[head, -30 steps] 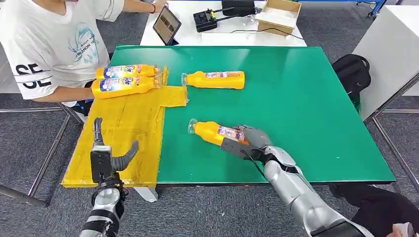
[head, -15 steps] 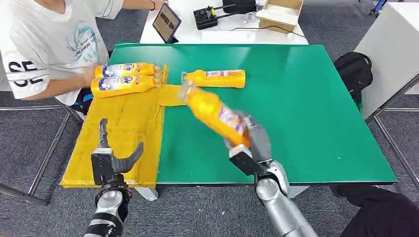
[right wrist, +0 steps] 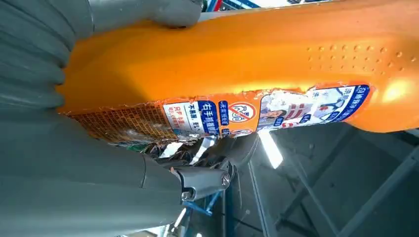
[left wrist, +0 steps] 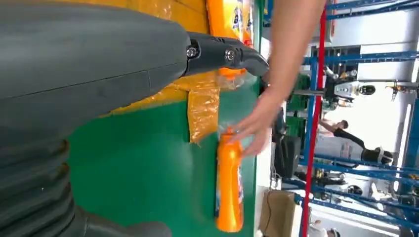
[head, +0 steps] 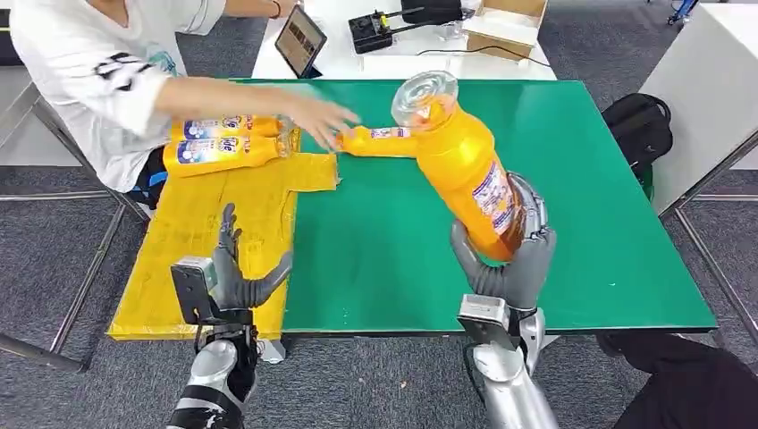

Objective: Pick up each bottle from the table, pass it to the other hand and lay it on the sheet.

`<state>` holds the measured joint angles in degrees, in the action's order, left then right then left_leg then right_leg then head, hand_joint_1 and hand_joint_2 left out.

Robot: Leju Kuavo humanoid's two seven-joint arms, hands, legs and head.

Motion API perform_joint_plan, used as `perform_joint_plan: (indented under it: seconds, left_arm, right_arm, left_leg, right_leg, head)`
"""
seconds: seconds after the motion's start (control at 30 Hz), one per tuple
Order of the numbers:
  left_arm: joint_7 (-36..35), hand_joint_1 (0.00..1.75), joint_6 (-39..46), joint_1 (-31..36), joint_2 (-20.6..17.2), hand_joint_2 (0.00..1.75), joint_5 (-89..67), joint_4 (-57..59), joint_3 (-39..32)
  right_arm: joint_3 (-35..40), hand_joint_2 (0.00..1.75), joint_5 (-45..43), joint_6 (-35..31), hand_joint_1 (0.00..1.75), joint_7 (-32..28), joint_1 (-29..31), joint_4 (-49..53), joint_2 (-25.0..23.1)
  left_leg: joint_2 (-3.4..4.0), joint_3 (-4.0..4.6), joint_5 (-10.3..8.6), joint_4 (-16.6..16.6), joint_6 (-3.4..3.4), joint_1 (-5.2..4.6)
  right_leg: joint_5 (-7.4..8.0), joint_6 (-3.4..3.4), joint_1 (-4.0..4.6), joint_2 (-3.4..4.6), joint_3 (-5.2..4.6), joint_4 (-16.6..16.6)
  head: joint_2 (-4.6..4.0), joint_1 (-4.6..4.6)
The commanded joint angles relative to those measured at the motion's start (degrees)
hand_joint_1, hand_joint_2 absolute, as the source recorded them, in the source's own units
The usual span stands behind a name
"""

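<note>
Where it lay tilted low a moment ago, your right hand (head: 511, 268) now grips the bottle (head: 465, 165) raised above the worktop (head: 581, 206), cap up; your left hand (head: 228, 281) waits open over the sheet (head: 223, 223), while a person's hand (head: 317, 118) has reached the far bottle (head: 389, 141).

The lower body of the raised orange bottle (head: 465, 170) is hidden inside the right hand (head: 508, 259), and its label print is large in the right wrist view. The person's hand (head: 324, 121) is motion-blurred and covers the cap end of the bottle on the table (head: 393, 142). The person (head: 98, 71) is cut off by the head view's top edge.
</note>
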<state>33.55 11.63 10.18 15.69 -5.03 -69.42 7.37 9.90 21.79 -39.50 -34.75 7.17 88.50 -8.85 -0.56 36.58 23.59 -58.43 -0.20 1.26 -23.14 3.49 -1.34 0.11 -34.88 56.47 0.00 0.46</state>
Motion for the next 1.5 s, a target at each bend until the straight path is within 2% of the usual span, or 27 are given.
perform_joint_plan:
  seconds: [0.03,0.23,0.3,0.33,0.43,0.53,0.6,0.63,0.7,0.8,0.87,1.1,1.33,1.5]
  left_arm:
    - [-5.0,0.00,-9.1,-1.1,-2.3,1.75,6.5,-2.9,6.3]
    - [-7.0,0.00,-13.1,-3.0,-2.9,1.75,9.7,-6.7,9.2]
    - [-8.2,0.00,-15.1,-2.9,-2.8,1.75,11.3,-6.3,10.2]
    - [-8.1,0.00,-14.9,-2.5,-2.6,1.75,11.2,-5.2,10.5]
    - [-7.8,0.00,-14.8,-1.9,-2.2,1.75,11.3,-4.0,10.9]
    - [-7.6,0.00,-15.1,-2.4,-2.1,1.75,12.7,-3.9,11.1]
    - [-7.7,0.00,-15.0,-2.8,-2.0,1.75,13.3,-3.8,11.1]
    - [-8.1,0.00,-15.4,-2.9,-1.9,1.75,14.1,-3.6,11.1]
    - [-8.2,0.00,-15.5,-3.0,-2.1,1.75,14.2,-3.2,11.2]
    - [-8.2,0.00,-15.8,-3.2,-2.4,1.75,14.5,-3.0,11.4]
    - [-8.3,0.00,-16.2,-3.3,-2.4,1.75,14.8,-3.2,11.5]
    - [-8.7,0.00,-17.6,-3.5,-2.4,1.75,15.5,-3.9,12.5]
    - [-9.0,0.00,-18.8,-3.5,-2.3,1.75,16.3,-4.0,13.3]
    - [-9.1,0.00,-19.5,-2.9,-2.0,1.75,16.8,-3.2,14.2]
  right_arm:
    - [2.3,1.75,4.0,2.0,1.75,-1.7,-2.3,-5.3,-1.1]
    - [7.0,1.75,0.3,4.5,1.75,-3.4,-1.5,-21.3,-4.9]
    - [7.0,1.75,-0.1,3.0,1.75,-4.4,-1.7,-24.3,-5.7]
    - [7.3,1.75,0.0,2.9,1.75,-4.7,-1.9,-24.6,-5.5]
    - [7.3,1.75,-0.2,2.8,1.75,-5.0,-2.3,-24.4,-5.1]
    - [7.5,1.75,0.0,3.8,1.75,-4.4,-2.5,-24.4,-5.5]
    - [7.5,1.75,0.0,3.4,1.75,-4.5,-2.4,-24.8,-5.7]
    - [7.3,1.75,-0.1,3.0,1.75,-4.6,-2.5,-24.8,-5.8]
    - [6.8,1.75,0.0,2.2,1.75,-4.7,-2.5,-24.5,-5.6]
    - [5.7,1.75,-0.5,2.3,1.75,-4.4,-2.4,-23.6,-5.0]
    - [5.0,1.75,-0.5,2.4,1.75,-4.3,-2.1,-23.2,-4.7]
    - [4.4,1.75,0.6,1.6,1.75,-4.0,-0.7,-23.8,-5.0]
    - [3.5,1.75,0.8,1.6,1.75,-3.2,1.6,-26.6,-5.2]
    - [7.2,1.75,3.4,2.5,1.75,-3.0,3.1,-32.9,-6.7]
  left_leg:
    - [0.05,-0.41,0.17,0.1,0.09,0.01]
    - [0.32,-0.44,0.20,0.2,0.05,0.05]
    - [0.20,-0.24,0.13,0.1,0.00,0.05]
    - [0.18,-0.39,0.17,0.2,0.03,0.03]
    - [0.05,-0.14,0.10,0.1,0.03,0.02]
    - [0.09,-0.43,0.21,0.1,0.10,0.02]
    - [0.14,-0.16,0.13,0.1,0.04,0.00]
    - [0.19,-0.38,0.20,0.1,0.08,-0.01]
    - [0.03,-0.15,0.10,0.1,0.03,-0.01]
    - [0.11,-0.34,0.17,0.1,0.05,-0.01]
    - [0.02,-0.10,0.09,0.1,0.03,-0.02]
    - [0.09,-0.19,0.13,0.1,0.06,-0.02]
    - [0.14,-0.32,0.18,0.1,0.07,-0.02]
    - [0.13,-0.16,0.12,0.1,0.04,0.00]
  right_leg:
    - [-0.15,-0.19,0.05,-0.01,0.41,-0.1]
    - [-0.06,-0.21,0.10,0.28,0.42,-0.2]
    - [-0.03,-0.14,0.08,0.14,0.22,-0.1]
    - [-0.09,-0.22,0.07,0.12,0.36,-0.1]
    - [-0.06,-0.11,0.04,0.03,0.13,-0.1]
    - [-0.14,-0.20,0.06,0.06,0.44,-0.2]
    - [-0.07,-0.11,0.01,0.10,0.15,-0.1]
    - [-0.13,-0.20,0.03,0.11,0.36,-0.1]
    - [-0.07,-0.12,0.02,0.01,0.16,-0.1]
    - [-0.12,-0.20,0.03,0.07,0.31,-0.1]
    - [-0.06,-0.10,0.01,0.00,0.10,-0.1]
    - [-0.08,-0.14,0.01,0.05,0.17,-0.1]
    - [-0.11,-0.20,0.03,0.08,0.30,-0.1]
    - [-0.05,-0.13,0.02,0.10,0.14,-0.1]
  head:
    - [0.00,0.02]
    - [0.00,0.00]
    - [0.00,0.00]
    - [0.00,-0.02]
    - [0.00,-0.02]
    - [0.00,0.00]
    - [0.00,0.00]
    - [0.00,0.02]
    - [0.00,0.02]
    - [0.00,0.00]
    - [0.00,0.02]
    - [0.00,0.02]
    - [0.00,0.02]
    - [0.00,0.02]
